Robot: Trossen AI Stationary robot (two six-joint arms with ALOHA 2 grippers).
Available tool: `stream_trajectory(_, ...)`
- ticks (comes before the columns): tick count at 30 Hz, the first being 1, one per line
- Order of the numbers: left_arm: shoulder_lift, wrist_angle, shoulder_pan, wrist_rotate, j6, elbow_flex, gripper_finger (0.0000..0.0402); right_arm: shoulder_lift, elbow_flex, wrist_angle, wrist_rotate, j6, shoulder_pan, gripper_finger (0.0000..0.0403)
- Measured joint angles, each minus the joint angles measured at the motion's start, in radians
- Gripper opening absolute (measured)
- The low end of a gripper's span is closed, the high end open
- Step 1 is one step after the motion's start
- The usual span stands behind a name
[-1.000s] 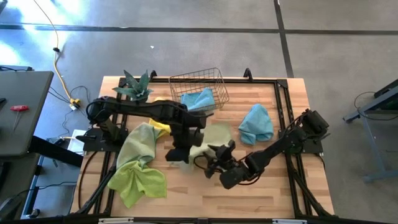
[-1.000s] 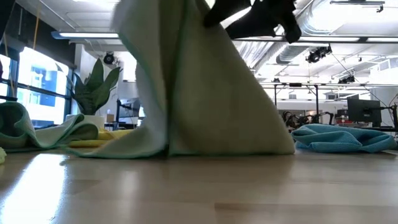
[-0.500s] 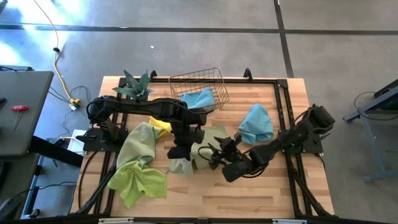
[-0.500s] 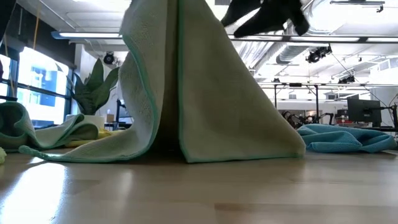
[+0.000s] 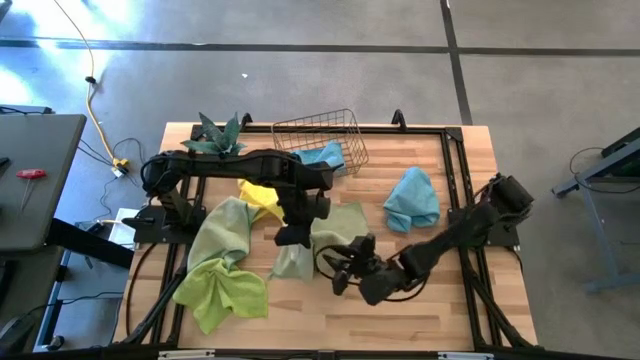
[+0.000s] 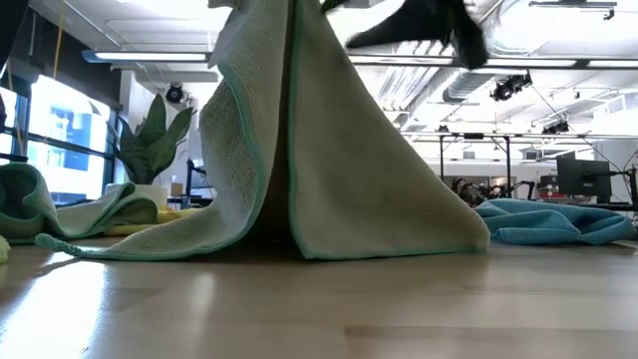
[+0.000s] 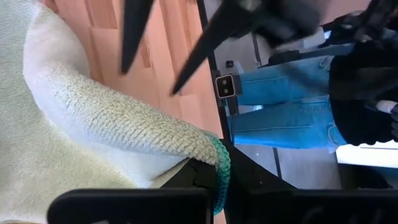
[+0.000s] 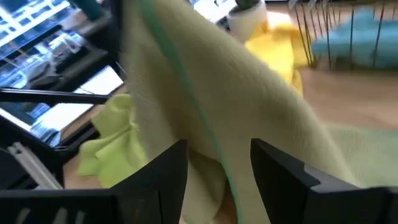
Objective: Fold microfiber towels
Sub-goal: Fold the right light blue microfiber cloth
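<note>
Nubbly pale sage towel (image 6: 329, 160), teal-hemmed, tented by clenched left gripper (image 5: 293, 236). Parted right gripper (image 5: 340, 275) beside it, grasping nothing. Tent shape only from low down.

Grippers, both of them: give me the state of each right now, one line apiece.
Left gripper: shut on the pale sage towel, holding it lifted off the table by an edge.
Right gripper: open, right up against that towel, gripping nothing.

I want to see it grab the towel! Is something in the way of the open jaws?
Nothing visible. The right gripper faces the sage towel directly, jaws open, with only air between them. The left gripper is shut on that towel's corner, holding it up like a tent over the table.
</note>
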Motion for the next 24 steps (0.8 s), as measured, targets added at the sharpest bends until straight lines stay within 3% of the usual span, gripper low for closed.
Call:
stream_trajectory(7, 0.000, -0.004, -0.003, 0.003, 0.000, 0.000, 0.0000, 0.117, 0.000, 0.003, -0.113, 0.113, 0.003, 0.0167)
stream_trajectory(17, -0.001, -0.058, 0.001, 0.004, 0.056, 0.000, 0.0000, 0.236, 0.000, 0.038, -0.184, 0.115, 0.035, 0.0167)
stream_trajectory(20, -0.001, -0.059, 0.005, 0.004, 0.056, 0.000, 0.0000, 0.275, 0.000, 0.106, -0.155, 0.045, 0.038, 0.0167)
stream_trajectory(24, -0.001, -0.059, 0.008, 0.004, 0.055, 0.000, 0.0000, 0.321, 0.000, 0.185, -0.115, -0.169, 0.038, 0.0167)
